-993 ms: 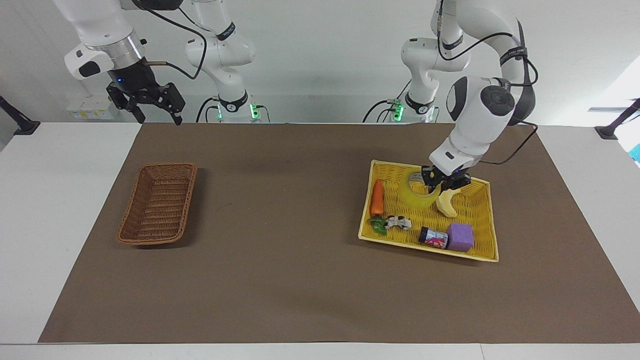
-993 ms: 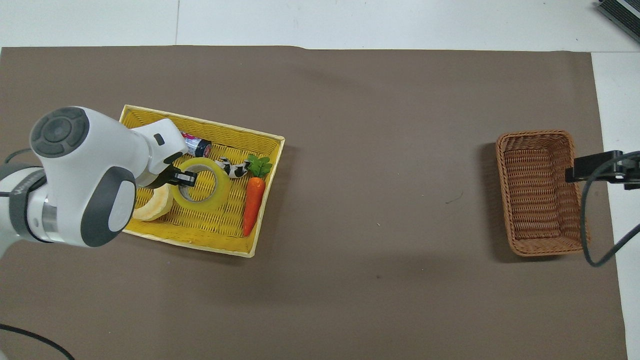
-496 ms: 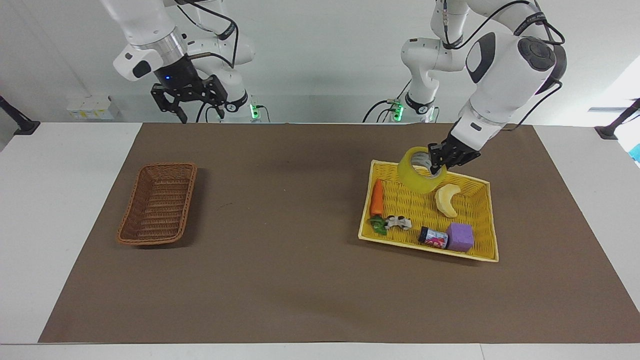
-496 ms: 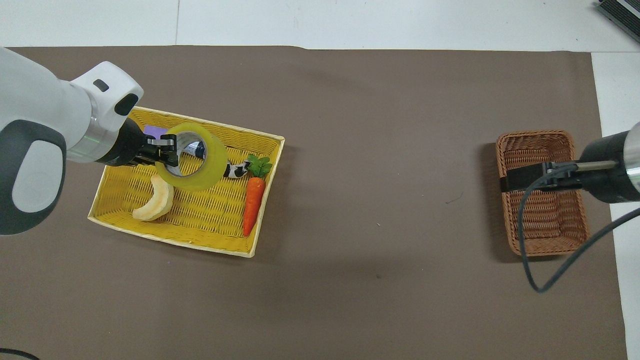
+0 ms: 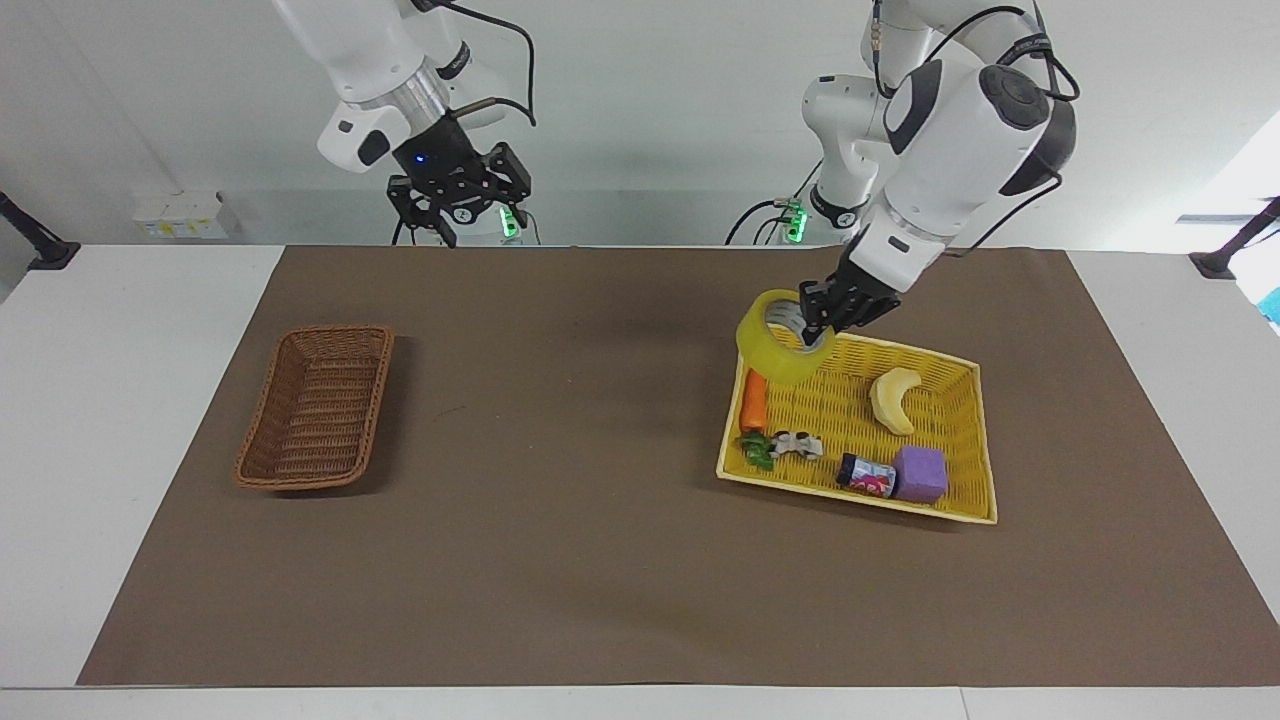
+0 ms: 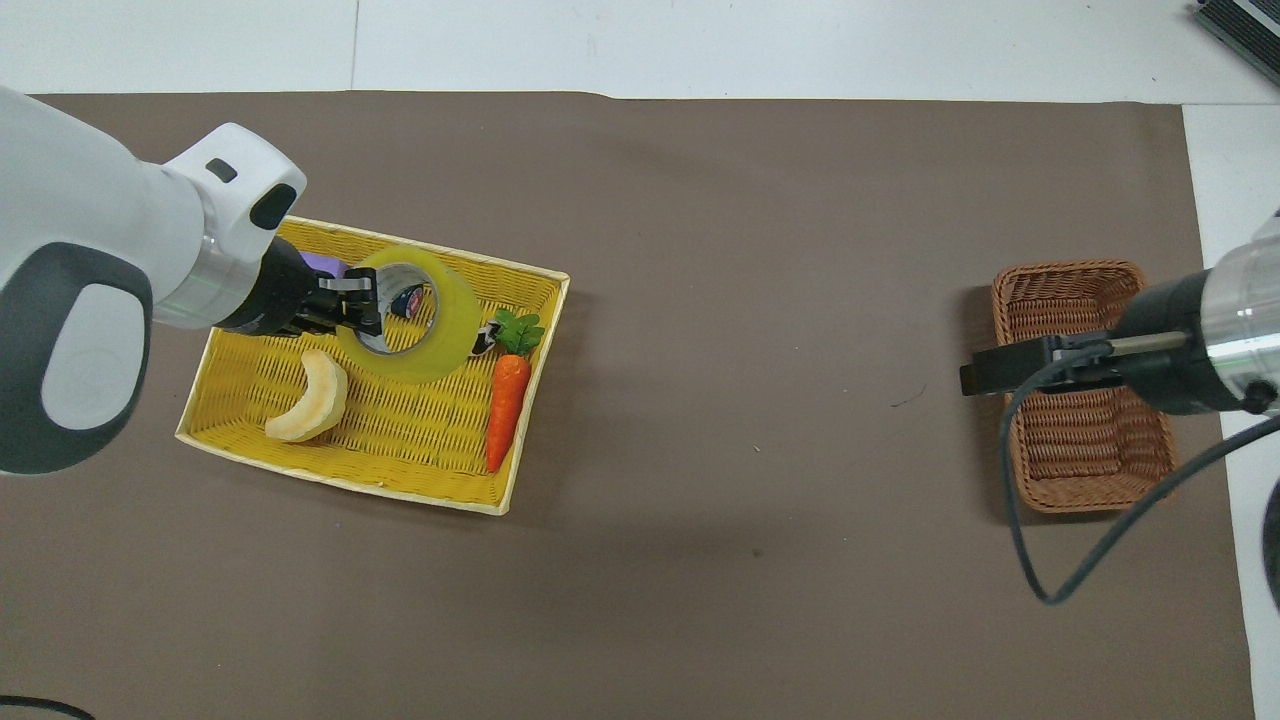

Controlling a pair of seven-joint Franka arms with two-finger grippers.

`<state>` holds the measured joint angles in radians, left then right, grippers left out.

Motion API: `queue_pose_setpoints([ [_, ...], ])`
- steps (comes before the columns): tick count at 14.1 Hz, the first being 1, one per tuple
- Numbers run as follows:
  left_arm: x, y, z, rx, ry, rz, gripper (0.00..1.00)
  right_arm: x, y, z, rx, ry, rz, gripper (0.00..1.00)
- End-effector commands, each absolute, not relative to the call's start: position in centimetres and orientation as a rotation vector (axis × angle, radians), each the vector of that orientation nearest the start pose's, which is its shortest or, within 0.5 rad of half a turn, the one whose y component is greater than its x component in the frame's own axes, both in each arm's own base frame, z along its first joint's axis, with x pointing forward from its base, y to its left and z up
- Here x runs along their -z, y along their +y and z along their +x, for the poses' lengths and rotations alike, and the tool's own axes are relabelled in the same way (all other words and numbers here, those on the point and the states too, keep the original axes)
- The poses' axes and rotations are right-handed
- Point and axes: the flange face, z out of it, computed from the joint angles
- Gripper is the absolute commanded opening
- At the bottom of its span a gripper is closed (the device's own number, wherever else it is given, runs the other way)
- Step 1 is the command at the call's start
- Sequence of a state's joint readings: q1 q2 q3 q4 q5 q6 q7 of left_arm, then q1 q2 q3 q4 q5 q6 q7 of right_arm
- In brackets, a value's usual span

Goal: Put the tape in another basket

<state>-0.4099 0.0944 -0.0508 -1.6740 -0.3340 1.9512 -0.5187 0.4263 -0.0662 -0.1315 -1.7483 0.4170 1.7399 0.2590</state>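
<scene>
The tape [image 5: 768, 347] is a yellow roll held in the air by my left gripper [image 5: 815, 325], whose fingers are shut on its rim. It hangs over the side of the yellow basket [image 5: 940, 400] nearest the table's middle, above the carrot [image 5: 753, 402]. The overhead view shows the tape [image 6: 452, 330] and the left gripper [image 6: 362, 303] too. The brown wicker basket [image 5: 318, 400] stands empty at the right arm's end of the mat and also shows in the overhead view [image 6: 1085, 455]. My right gripper [image 5: 458, 208] is open and empty, raised high over the mat.
The yellow basket [image 6: 400, 430] holds a banana [image 5: 893, 398], a carrot [image 6: 507, 400], a purple cube [image 5: 920, 473], a small can [image 5: 866, 474] and a small black-and-white toy [image 5: 797, 444]. A brown mat [image 5: 560, 500] covers the table between the two baskets.
My left gripper has lifted the tape out of the yellow basket and moved it toward the right arm's end. My right arm has swung from beyond the brown basket toward the table's middle.
</scene>
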Motion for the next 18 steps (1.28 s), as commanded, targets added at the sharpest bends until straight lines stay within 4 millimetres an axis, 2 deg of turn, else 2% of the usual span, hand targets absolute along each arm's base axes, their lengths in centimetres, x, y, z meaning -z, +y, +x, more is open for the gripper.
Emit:
queue_pose_setpoints([
  [1,-56.5,-32.8,52.6,0.022,-0.254,-3.567,0.0,-59.1,20.7,51.3,-0.126,0.198,-2.631,1.0],
  [3,-56.4,-35.5,50.9,0.007,-0.234,-3.578,0.0,-59.5,21.0,51.4,-0.173,0.276,-2.533,1.0],
  [6,-56.9,-37.8,49.2,0.004,-0.206,-3.592,0.0,-59.9,21.0,52.1,-0.137,0.382,-2.476,1.0],
  [9,-57.7,-39.3,48.9,0.048,-0.223,-3.664,0.0,-58.8,20.3,51.6,-0.161,0.377,-2.484,1.0],
  [13,-58.2,-39.5,48.9,-0.05,-0.28,-3.744,0.0,-58.8,19.5,51.9,-0.165,0.386,-2.483,1.0],
  [15,-58.2,-39.4,49.1,-0.084,-0.277,-3.78,0.0,-58.9,19.3,51.9,-0.158,0.361,-2.486,0.48],
  [17,-58.4,-39.2,49.3,-0.116,-0.226,-3.836,0.0,-58.9,19.3,51.9,-0.171,0.359,-2.489,0.12],
  [18,-58.6,-38.9,49.5,-0.133,-0.221,-3.871,0.0,-58.9,19.2,52.0,-0.17,0.362,-2.488,0.0],
])
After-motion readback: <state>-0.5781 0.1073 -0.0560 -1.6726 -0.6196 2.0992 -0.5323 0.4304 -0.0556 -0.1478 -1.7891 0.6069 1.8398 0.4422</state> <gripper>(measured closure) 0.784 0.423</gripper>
